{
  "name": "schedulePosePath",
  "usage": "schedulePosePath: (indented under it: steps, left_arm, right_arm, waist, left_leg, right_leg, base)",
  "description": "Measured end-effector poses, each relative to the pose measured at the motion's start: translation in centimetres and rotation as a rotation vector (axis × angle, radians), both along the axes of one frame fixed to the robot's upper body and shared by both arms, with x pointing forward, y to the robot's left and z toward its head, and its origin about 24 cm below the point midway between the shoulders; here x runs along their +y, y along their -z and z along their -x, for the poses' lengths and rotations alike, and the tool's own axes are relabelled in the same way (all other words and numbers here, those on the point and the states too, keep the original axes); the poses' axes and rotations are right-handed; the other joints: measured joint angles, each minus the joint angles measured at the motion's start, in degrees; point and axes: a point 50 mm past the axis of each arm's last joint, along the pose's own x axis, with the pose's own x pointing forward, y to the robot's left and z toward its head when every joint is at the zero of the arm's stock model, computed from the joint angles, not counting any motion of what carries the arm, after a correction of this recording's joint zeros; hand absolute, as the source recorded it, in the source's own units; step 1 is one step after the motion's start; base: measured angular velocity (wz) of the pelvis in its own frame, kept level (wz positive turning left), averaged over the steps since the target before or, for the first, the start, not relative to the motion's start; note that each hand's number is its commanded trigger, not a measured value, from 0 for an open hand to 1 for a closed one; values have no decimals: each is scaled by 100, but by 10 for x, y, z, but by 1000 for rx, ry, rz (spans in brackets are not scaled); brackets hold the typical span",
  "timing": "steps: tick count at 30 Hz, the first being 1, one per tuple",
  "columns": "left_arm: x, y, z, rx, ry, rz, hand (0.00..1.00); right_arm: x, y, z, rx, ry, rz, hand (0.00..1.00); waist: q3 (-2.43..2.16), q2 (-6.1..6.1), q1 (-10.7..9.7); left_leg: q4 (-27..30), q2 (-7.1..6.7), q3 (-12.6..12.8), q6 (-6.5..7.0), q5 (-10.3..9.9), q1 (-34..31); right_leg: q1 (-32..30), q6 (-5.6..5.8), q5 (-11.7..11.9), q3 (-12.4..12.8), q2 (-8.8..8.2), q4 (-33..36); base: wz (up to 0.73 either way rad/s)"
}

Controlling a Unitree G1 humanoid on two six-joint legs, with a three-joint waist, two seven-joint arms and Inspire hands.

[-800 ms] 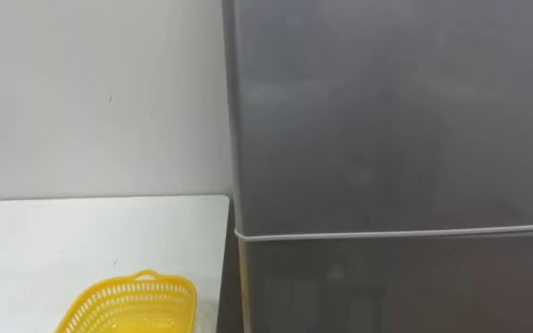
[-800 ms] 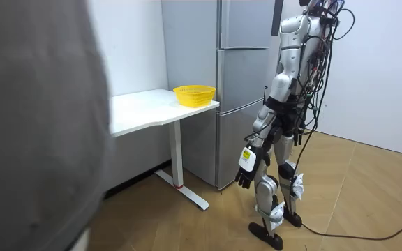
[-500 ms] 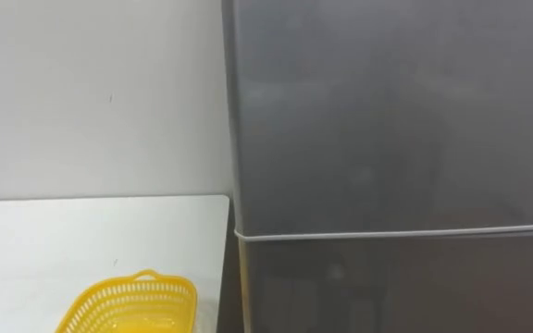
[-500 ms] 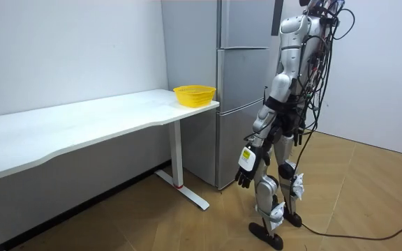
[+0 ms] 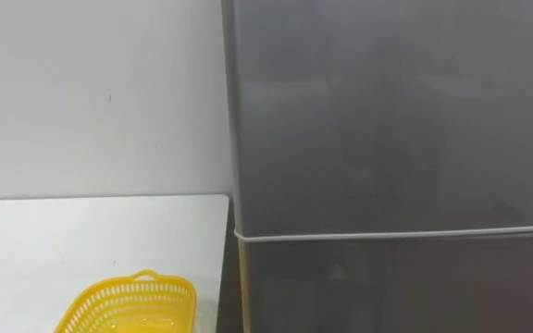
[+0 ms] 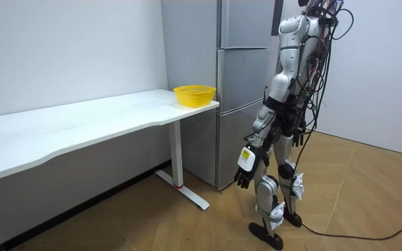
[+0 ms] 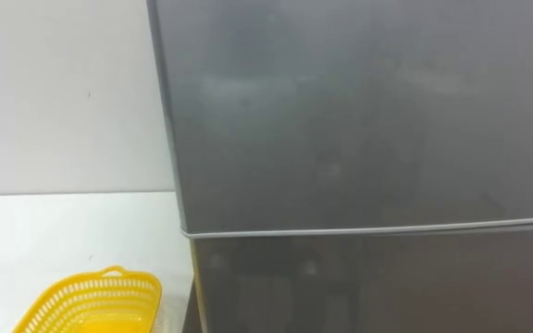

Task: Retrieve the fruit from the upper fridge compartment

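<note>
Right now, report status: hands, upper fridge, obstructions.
Left hand hangs at side, fingers relaxed, empty. Upper fridge door shut, straight ahead. Yellow basket on white table to its left, clear of door.

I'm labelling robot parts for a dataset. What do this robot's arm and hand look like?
In the room view, the left arm has silver-grey shells with dark joints. The left hand is black with dark fingers and a white tag on its back.

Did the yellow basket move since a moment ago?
No. The yellow basket sits at the same spot as before, on the end of the white table next to the grey fridge.
</note>
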Motion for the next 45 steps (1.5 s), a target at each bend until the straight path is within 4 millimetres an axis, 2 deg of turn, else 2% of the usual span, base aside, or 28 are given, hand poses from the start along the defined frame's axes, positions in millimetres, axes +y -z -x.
schedulePosePath:
  steps: [8, 11, 15, 16, 19, 22, 23, 26, 29, 32, 34, 35, 37, 38, 41, 45]
  left_arm:
    - [1, 0, 12, -43, -285, -42, 0]
    - [2, 0, 18, -77, -485, -78, 0]
    - [12, -4, 18, -167, -839, -164, 0]
    - [18, -6, 15, -208, -942, -197, 0]
    - [31, -12, 6, -299, -1094, -286, 0]
    - [45, -21, -8, -399, -1187, -369, 0]
    - [49, -24, -12, -430, -1207, -388, 0]
    - [68, -45, -37, -607, -1238, -479, 0]
    - [86, -83, -77, -894, -1260, -570, 0]
    - [95, -114, -97, -1070, -1273, -640, 0]
    - [104, -153, -112, -1275, -1276, -710, 0]
    - [106, -164, -115, -1333, -1273, -730, 0]
    - [113, -211, -125, -1569, -1246, -794, 0]
    - [114, -223, -127, -1627, -1232, -809, 0]
    - [113, -284, -126, -1934, -1113, -923, 0]
    - [105, -315, -124, -2107, -1079, -900, 0]
  right_arm:
    - [0, 0, 1, 0, 33, 10, 0]
    - [-1, 0, 2, -7, 79, 23, 0]
    - [-4, -1, 5, -8, 132, 41, 0]
    - [-4, -1, 6, -9, 141, 48, 0]
    - [-5, -1, 4, -21, 143, 64, 0]
    - [-7, -2, 5, -39, 181, 71, 0]
    - [-8, -2, 6, -41, 181, 73, 0]
    - [-12, -3, 5, -62, 200, 84, 0]
    - [-16, -4, -3, -119, 217, 109, 0]
    - [-17, -5, -6, -158, 210, 122, 0]
    - [-18, -6, -3, -177, 210, 138, 0]
    - [-18, -6, -2, -182, 208, 140, 0]
    - [-19, -6, 5, -173, 207, 158, 0]
    - [-19, -6, 8, -168, 217, 160, 0]
    - [-18, -6, 20, -135, 217, 160, 0]
    - [-17, -6, 25, -112, 211, 132, 0]
  waist:
    - [-4, -37, -23]
    - [2, -54, 20]
    - [-2, -38, 77]
    - [1, -33, 91]
    - [-2, -2, 127]
    - [-13, 23, 222]
    - [-34, 56, 219]
    - [-30, 50, 221]
    - [-40, 102, 259]
    - [-55, 152, 274]
    - [-70, 179, 300]
    - [-69, 178, 305]
    - [-68, 187, 354]
    - [-68, 187, 366]
    - [-62, 209, 368]
    - [-50, 261, 370]
  left_leg:
    - [-6, -1, 31, 0, 0, 25]
    - [-6, -5, 50, 0, 0, 26]
    - [-2, 1, 47, 0, 0, 37]
    - [-4, 2, 47, 0, 0, 37]
    - [-11, -2, 45, 0, 0, 43]
    - [-18, 5, 63, 0, 0, 51]
    - [-16, 5, 61, 0, 0, 49]
    - [0, -1, 25, 0, 0, 16]
    - [-23, 0, 12, 0, 0, -5]
    - [-13, 0, 44, -1, 2, 5]
    - [-11, -7, 46, 1, 3, 25]
    - [-11, -9, 46, 1, 3, 24]
    - [-5, -9, 46, 1, 3, 14]
    - [-5, -10, 44, 1, 3, 20]
    - [-4, -10, 38, 2, 3, 23]
    - [13, -8, 32, 1, 3, 5]
  right_leg:
    - [9, 0, 0, -1, -6, -3]
    - [8, 0, 0, 10, -9, -11]
    - [18, 0, 0, 14, -6, -3]
    - [16, 0, 0, 12, -4, 5]
    - [14, 0, 0, 19, -3, 7]
    - [-4, -8, 6, 93, 8, 0]
    - [-3, -9, 7, 87, 7, -1]
    - [-11, -9, 11, 57, 5, 0]
    - [-67, -8, 22, 79, 12, 5]
    - [-92, -11, 25, 103, 11, 1]
    - [-93, -11, 25, 139, 7, -6]
    - [-95, -11, 25, 138, 4, -7]
    - [-99, -11, 25, 137, 4, -18]
    - [-92, -11, 25, 138, 4, -20]
    - [-87, -11, 25, 136, 3, -19]
    - [-85, -11, 25, 124, 3, -24]
  base:
    - [-2]
    - [-3]
    - [0]
    - [0]
    - [0]
    - [-8]
    - [0]
    - [5]
    - [-1]
    - [-9]
    - [-9]
    - [-7]
    - [0]
    - [0]
    - [0]
    - [1]
